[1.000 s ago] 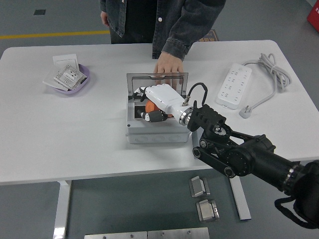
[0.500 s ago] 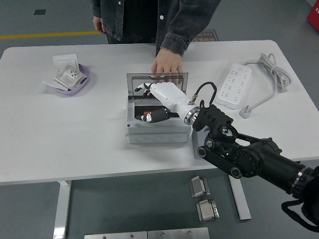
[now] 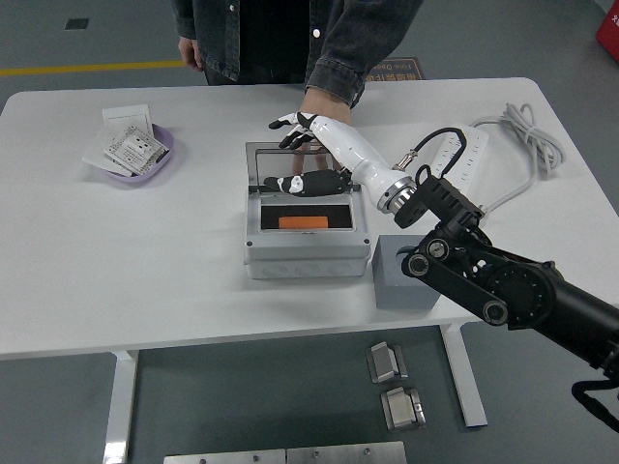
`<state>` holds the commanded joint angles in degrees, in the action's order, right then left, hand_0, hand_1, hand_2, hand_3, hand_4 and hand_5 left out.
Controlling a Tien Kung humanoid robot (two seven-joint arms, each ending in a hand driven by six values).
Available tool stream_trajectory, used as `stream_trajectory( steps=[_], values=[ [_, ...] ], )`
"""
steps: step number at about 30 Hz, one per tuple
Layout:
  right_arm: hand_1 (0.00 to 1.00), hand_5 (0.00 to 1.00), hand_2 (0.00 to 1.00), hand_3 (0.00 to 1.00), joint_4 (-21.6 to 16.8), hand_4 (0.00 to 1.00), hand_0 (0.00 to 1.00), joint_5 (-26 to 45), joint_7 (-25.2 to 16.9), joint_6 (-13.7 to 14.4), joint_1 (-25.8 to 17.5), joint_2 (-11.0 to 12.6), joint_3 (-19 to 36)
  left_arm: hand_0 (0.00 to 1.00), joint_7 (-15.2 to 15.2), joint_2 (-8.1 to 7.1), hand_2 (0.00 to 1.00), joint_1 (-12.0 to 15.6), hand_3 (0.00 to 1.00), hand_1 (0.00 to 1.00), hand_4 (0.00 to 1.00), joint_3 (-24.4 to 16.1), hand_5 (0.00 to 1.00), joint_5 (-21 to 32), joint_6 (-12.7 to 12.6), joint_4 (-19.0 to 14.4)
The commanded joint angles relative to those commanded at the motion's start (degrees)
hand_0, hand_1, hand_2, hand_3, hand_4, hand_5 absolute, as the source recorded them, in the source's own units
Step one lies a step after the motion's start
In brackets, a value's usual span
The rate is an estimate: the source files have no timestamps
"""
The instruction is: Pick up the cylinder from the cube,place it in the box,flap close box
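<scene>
Head view: the right hand (image 3: 311, 145), white-shelled with black fingers, reaches in from the lower right of the frame and hovers at the raised lid (image 3: 305, 166) of the grey box (image 3: 308, 253) at centre, its fingers spread loose and gripping nothing, thumb across the lid's inner face. Down inside the open box lies the orange cylinder (image 3: 304, 222), flat on the dark floor of the box. Just right of the box, partly hidden by the black forearm, stands the grey cube (image 3: 398, 282) with nothing on top. At the top centre a person in a dark denim jacket stands behind the table (image 3: 193, 280), 1 hand (image 3: 323, 102) lowered just behind the lid beside the robot's fingers. Upper left, a purple dish (image 3: 145, 166) holds paper packets (image 3: 132, 147). Upper right, a white power strip (image 3: 462, 159) lies with its coiled cable (image 3: 522, 130).
</scene>
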<state>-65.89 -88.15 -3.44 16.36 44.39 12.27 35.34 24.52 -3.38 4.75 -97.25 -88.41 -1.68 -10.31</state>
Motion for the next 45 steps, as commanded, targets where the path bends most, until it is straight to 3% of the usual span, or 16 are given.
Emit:
stream_trajectory(
  steps=[7, 13, 17, 23, 36, 45],
  values=[
    [0.614, 0.399, 0.633, 0.775, 7.75, 0.935, 0.702, 0.53, -0.59, -0.2, 3.58, -2.95, -0.51, 0.645, 0.18, -0.23, 0.559, -0.15, 0.669, 0.651, 0.699, 0.0, 0.336, -0.25, 0.12, 0.0],
    [0.616, 0.406, 0.638, 0.773, 14.51, 0.932, 0.704, 1.4, -1.68, 0.34, 3.73, -4.87, -1.29, 0.645, 0.2, -0.16, 0.559, -0.31, 0.669, 0.651, 0.699, 0.01, 0.335, -0.52, 0.21, 0.0],
    [0.612, 0.406, 0.638, 0.772, 15.21, 0.921, 0.704, 1.38, -2.07, 0.64, 3.01, -4.65, -1.58, 0.645, 0.29, -0.05, 0.559, -0.24, 0.668, 0.652, 0.699, -0.1, 0.335, -0.74, 0.26, 0.0],
    [0.611, 0.406, 0.635, 0.771, 12.09, 0.915, 0.706, 0.41, -1.98, 0.86, 1.71, -2.99, -2.04, 0.645, 0.15, 0.07, 0.559, -0.25, 0.669, 0.652, 0.699, -0.09, 0.334, -0.75, 0.27, 0.0],
    [0.606, 0.411, 0.637, 0.765, -0.65, 0.912, 0.703, 0.69, -1.67, 1.5, -3.52, 4.08, -2.96, 0.643, -0.19, 0.19, 0.559, -0.06, 0.668, 0.652, 0.699, 0.29, 0.335, 0.05, 0.21, 0.0],
    [0.602, 0.412, 0.637, 0.764, -5.74, 0.909, 0.698, 2.41, -2.23, 2.32, -7.82, 6.7, -3.37, 0.643, -0.35, 0.23, 0.559, 0.07, 0.669, 0.652, 0.699, 0.48, 0.334, 0.52, 0.14, 0.0]
  ],
)
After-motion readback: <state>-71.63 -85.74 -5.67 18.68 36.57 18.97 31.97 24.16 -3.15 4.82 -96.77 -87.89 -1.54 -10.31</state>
